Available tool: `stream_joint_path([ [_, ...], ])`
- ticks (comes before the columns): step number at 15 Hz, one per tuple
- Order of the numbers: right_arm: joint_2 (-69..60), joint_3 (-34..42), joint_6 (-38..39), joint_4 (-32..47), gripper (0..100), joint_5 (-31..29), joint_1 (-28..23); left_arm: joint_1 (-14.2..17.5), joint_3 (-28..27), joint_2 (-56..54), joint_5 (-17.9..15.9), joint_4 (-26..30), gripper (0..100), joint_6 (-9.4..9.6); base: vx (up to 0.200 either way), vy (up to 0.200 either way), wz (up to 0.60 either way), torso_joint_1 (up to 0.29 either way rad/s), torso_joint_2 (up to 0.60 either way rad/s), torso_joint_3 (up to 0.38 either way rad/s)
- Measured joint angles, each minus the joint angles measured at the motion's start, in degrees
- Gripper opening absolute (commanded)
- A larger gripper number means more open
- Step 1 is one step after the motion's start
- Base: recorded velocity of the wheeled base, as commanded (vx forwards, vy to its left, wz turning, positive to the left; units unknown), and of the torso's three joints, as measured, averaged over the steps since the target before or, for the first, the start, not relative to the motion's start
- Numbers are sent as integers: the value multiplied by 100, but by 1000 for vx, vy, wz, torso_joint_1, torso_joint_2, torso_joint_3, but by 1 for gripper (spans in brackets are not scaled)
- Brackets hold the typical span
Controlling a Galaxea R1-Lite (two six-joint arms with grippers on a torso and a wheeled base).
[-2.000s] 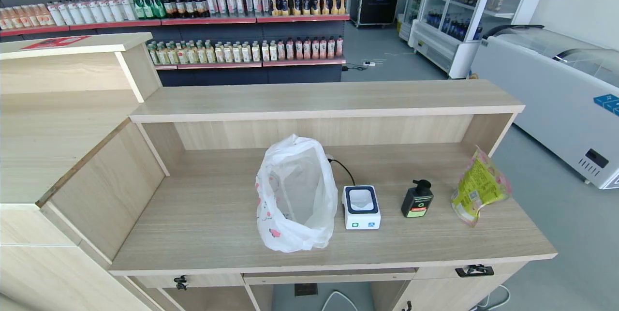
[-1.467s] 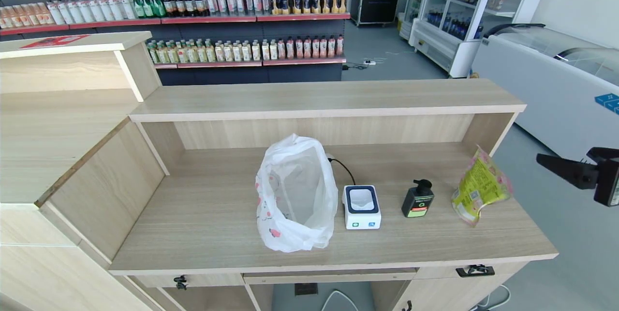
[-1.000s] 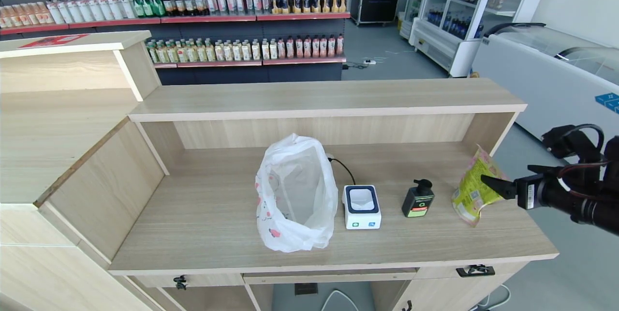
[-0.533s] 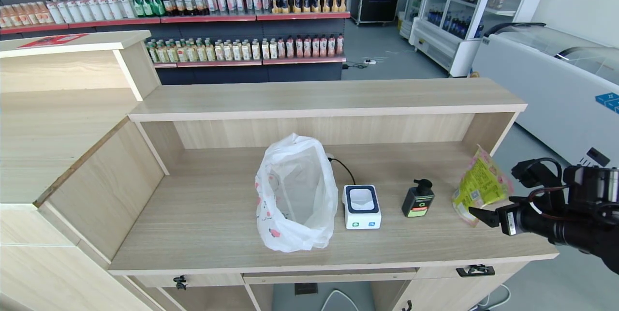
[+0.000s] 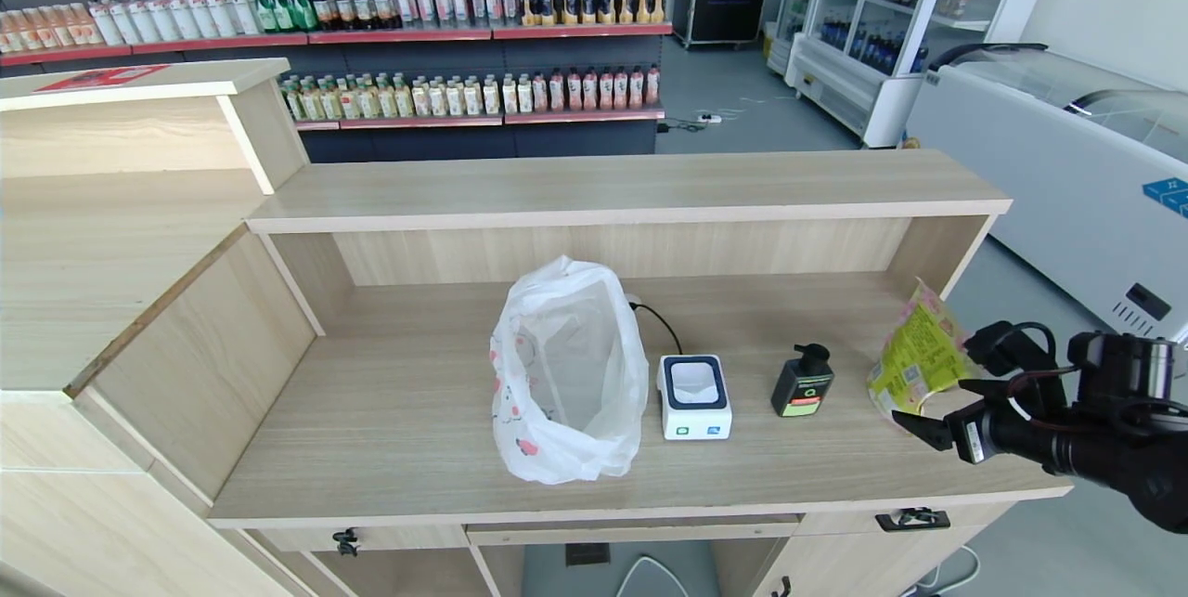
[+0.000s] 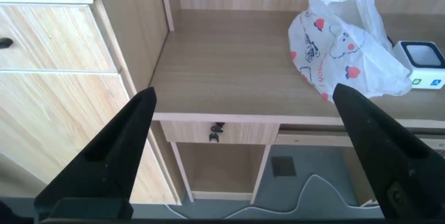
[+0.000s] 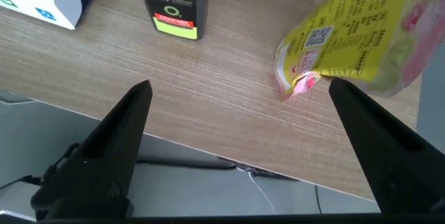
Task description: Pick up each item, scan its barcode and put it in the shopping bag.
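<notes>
Risk: a finger brushing the propped snack pouch [image 7: 368,36] could tip it off the counter [image 5: 650,476] end before the jaws close. The right gripper [image 5: 931,404], jaws spread wide, hangs low on a near-horizontal forearm at the counter's front corner; snack pouch just ahead of it, pump bottle [image 7: 174,1] farther to its left

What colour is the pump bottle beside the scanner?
Black pump bottle, green and red label; right wrist view shows it best.

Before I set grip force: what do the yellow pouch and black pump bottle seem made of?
Yellow pouch: likely thin plastic film, glossy; it is creased and bent.
Black pump bottle: probably rigid plastic, smooth; it keeps a squared shape under its pump.
</notes>
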Motion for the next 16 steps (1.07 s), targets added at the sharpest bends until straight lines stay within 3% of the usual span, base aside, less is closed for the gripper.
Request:
stream_joint_path([
  [12, 1301, -1458, 33, -57, 100, 1118, -72, 2, 0, 0, 0, 0, 100, 0, 0, 0, 0, 0, 0, 0],
  [16, 1694, -1822, -60, -44, 100, 1870, -28, 0, 0, 0, 0, 0, 100, 0, 0, 0, 0, 0, 0, 0],
])
